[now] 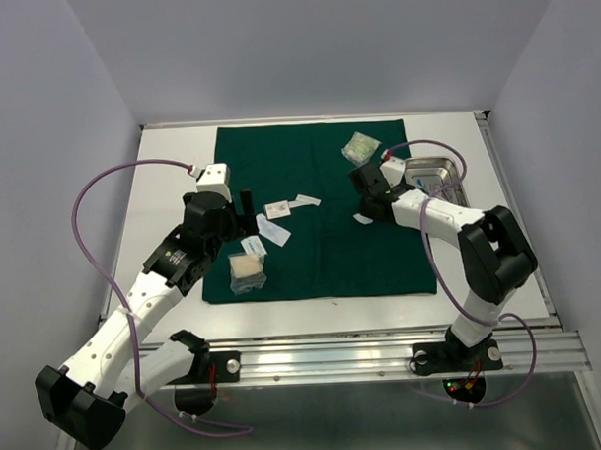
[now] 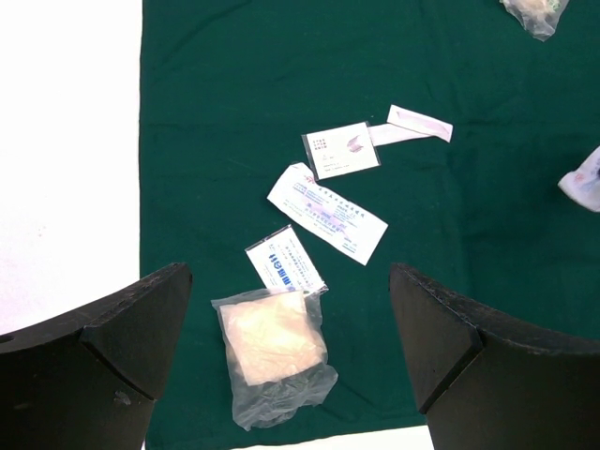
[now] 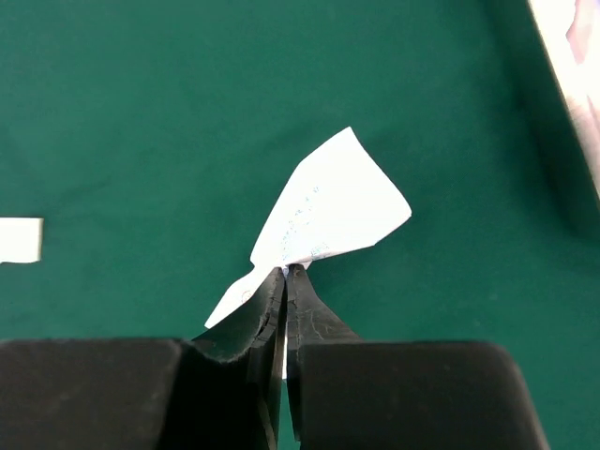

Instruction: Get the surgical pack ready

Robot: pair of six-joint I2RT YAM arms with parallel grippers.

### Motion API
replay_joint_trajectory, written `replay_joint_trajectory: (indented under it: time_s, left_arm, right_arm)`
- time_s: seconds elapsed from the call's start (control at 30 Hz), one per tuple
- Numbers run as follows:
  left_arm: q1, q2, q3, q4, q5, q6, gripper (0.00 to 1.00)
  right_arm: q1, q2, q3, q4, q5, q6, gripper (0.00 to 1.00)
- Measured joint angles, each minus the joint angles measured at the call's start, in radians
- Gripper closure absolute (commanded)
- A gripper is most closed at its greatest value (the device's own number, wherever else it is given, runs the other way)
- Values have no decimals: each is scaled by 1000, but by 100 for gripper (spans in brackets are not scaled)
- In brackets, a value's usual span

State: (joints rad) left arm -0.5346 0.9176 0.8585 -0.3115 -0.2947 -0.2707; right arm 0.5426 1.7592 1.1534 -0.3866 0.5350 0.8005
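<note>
Drape [image 1: 321, 254], dark green, lies flat on the white table [image 1: 174, 141]. Left jaws hang released above its left part. Below them lie one clear gauze bag [image 2: 272, 352] and four flat white packets [image 2: 326, 213], none gripped. A second clear bag [image 1: 360, 146] lies near the drape's far edge. Right jaws are clenched on one white packet [image 3: 328, 211] over the drape. One steel tray [image 1: 446, 161] sits on the table just right of the drape.
</note>
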Motion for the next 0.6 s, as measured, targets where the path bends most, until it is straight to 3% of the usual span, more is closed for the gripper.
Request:
replay_joint_trajectory:
  time_s: [0.17,0.3,0.47,0.6]
  left_arm:
    - [0,-2,0,0,0,0,1]
    - [0,-14,0,0,3,0,1]
    - [0,-19,0,0,3,0,1]
    - [0,-19,0,0,4,0,1]
  right_arm:
    - [0,-106,0,13,25,-109,94]
    - [-33,-159,0,44,20,-302,91]
    - [-187,-191,-3,100,-65,-504,92]
    - [-303,-206,-10,119,-95,-568,92]
